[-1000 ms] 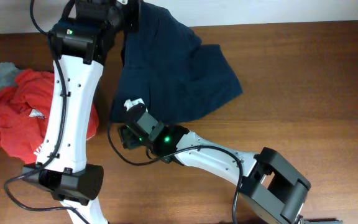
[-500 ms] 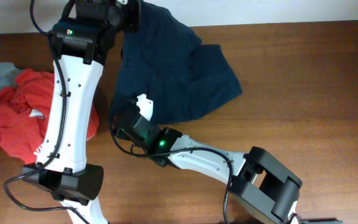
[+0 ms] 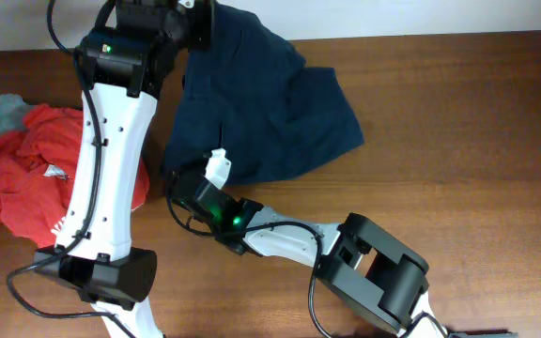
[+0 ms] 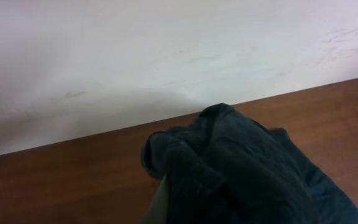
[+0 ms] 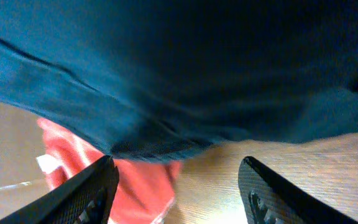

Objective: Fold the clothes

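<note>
A navy garment (image 3: 270, 113) lies crumpled at the back middle of the wooden table (image 3: 458, 169). My left gripper (image 3: 198, 23) is at the garment's far edge and shut on a bunched fold of it (image 4: 241, 168); only one pale finger (image 4: 158, 202) shows in the left wrist view. My right gripper (image 3: 178, 188) is low at the garment's near-left corner. In the right wrist view its fingers (image 5: 179, 186) are open and empty, just below the garment's hem (image 5: 197, 62).
A pile of red clothes (image 3: 36, 169) with a grey piece (image 3: 3, 113) lies at the left, close to the left arm; the red cloth also shows behind the right fingers (image 5: 142, 180). A white wall (image 4: 166, 50) runs behind the table's back edge.
My right arm has swung left and its gripper has moved in to the garment's near-left corner. The left arm and its hold on the garment have not changed.
</note>
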`<action>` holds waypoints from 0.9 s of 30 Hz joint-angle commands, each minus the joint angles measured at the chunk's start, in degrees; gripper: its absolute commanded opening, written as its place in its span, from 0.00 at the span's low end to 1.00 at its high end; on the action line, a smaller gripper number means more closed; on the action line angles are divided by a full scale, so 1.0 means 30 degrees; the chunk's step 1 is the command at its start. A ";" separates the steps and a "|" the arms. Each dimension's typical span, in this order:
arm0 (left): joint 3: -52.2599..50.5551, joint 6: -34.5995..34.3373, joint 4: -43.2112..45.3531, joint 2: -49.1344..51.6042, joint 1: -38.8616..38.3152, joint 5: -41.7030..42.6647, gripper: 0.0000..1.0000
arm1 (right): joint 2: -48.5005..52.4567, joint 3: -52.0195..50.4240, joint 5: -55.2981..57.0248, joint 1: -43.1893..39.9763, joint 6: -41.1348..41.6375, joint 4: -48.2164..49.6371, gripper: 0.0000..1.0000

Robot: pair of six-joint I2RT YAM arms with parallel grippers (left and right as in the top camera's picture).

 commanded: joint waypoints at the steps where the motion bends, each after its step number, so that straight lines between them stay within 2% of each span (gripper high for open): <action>1: 0.0335 -0.0270 0.0051 -0.0073 -0.0044 0.0000 0.01 | 0.0838 0.0277 0.1078 0.0080 0.0175 0.1443 0.66; 5: 0.0335 -0.0262 0.0051 -0.0073 -0.0044 0.0000 0.01 | 0.1239 0.0423 0.1144 0.0051 0.0168 0.2470 0.66; 7: 0.0335 -0.0270 0.0044 -0.0073 -0.0044 0.0000 0.01 | 0.1268 0.0481 0.1137 -0.0051 0.0160 0.2455 0.54; 9: 0.0335 -0.0270 0.0036 -0.0073 -0.0044 0.0000 0.01 | 0.1268 0.0488 0.1071 -0.0197 0.0160 0.2463 0.28; 11: 0.0335 -0.0262 0.0015 -0.0073 -0.0044 0.0000 0.01 | 0.1268 0.0488 0.1071 -0.0299 0.0160 0.2455 0.12; 13: 0.0335 -0.0270 -0.0058 -0.0073 -0.0044 0.0000 0.01 | 0.1268 0.0488 0.1064 -0.0386 0.0124 0.2455 0.06; 15: 0.0335 -0.0270 -0.0204 -0.0073 -0.0036 0.0000 0.01 | 0.1260 0.0488 0.0590 -0.0546 -0.1202 0.2455 0.04; 18: 0.0335 -0.0270 -0.0299 -0.0073 -0.0044 0.0007 0.01 | 0.1129 0.0678 -0.4269 -0.1370 -0.6339 0.2433 0.04; 20: 0.0342 -0.0270 -0.0299 -0.0087 -0.0066 0.0015 0.01 | 0.1013 0.0947 -0.6470 -0.1909 -0.8378 0.1712 0.04; 22: 0.0423 -0.0270 -0.0357 -0.0270 -0.0386 0.0015 0.01 | 0.0714 0.1260 -0.8561 -0.2703 -0.9158 -0.0153 0.04; 27: 0.1814 -0.0270 -0.0211 -0.0590 -0.1406 -0.0007 0.01 | -0.0750 0.1275 -1.1897 -0.3985 -1.1038 -0.2397 0.04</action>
